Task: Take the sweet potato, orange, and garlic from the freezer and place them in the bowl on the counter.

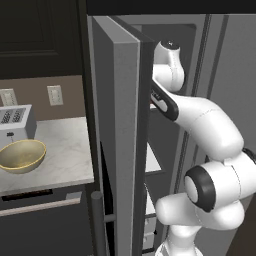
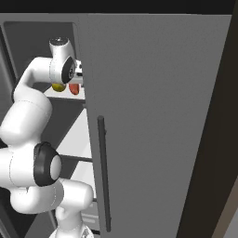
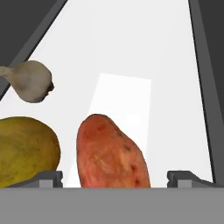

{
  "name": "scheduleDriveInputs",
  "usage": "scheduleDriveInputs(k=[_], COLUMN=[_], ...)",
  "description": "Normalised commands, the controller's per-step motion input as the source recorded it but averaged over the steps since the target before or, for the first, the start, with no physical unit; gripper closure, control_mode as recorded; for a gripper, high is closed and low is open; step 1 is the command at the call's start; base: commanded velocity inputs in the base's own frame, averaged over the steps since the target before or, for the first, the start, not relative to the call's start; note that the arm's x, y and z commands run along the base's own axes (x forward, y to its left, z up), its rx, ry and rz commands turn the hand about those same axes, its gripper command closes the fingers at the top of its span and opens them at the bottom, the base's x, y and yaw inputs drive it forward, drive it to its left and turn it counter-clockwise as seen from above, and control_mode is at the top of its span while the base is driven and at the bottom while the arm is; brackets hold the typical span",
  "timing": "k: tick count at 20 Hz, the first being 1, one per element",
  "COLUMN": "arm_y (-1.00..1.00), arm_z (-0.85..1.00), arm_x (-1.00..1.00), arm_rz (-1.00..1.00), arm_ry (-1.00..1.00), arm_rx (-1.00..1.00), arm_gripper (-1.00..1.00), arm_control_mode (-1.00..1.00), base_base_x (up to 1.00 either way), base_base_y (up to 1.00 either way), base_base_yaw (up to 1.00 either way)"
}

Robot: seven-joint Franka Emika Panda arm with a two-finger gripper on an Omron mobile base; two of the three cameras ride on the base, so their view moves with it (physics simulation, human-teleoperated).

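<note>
We see the sweet potato (image 3: pixel 112 152) cut off at its lower end by the hand view's bottom band, and the orange (image 3: pixel 25 151) by the left edge. The garlic (image 3: pixel 31 81) loses its stem tip at the same edge. In the right base view the wrist covers most of both fruits on the shelf (image 3: pixel 131 65). The open freezer door (image 1: pixel 116 135) hides the compartment's inside in the left base view.

A silver toaster (image 1: pixel 15 121) stands below two wall outlets (image 1: pixel 55 95); dark upper cabinets (image 1: pixel 40 35) hang above.
</note>
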Motion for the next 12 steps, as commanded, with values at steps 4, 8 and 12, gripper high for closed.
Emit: scheduleDriveInputs(k=[4,8,12], arm_y=[0.0,0.0,0.0], arm_z=[-0.09,-0.09,-0.12], arm_x=[0.1,0.0,0.0], arm_rz=[0.0,0.0,0.0], arm_ry=[0.0,0.0,0.0], arm_rx=[0.0,0.0,0.0], arm_gripper=[-1.0,-1.0,-1.0], arm_control_mode=[-1.0,-1.0,-1.0], base_base_x=[0.0,0.0,0.0], base_base_y=[0.0,0.0,0.0], base_base_yaw=[0.0,0.0,0.0])
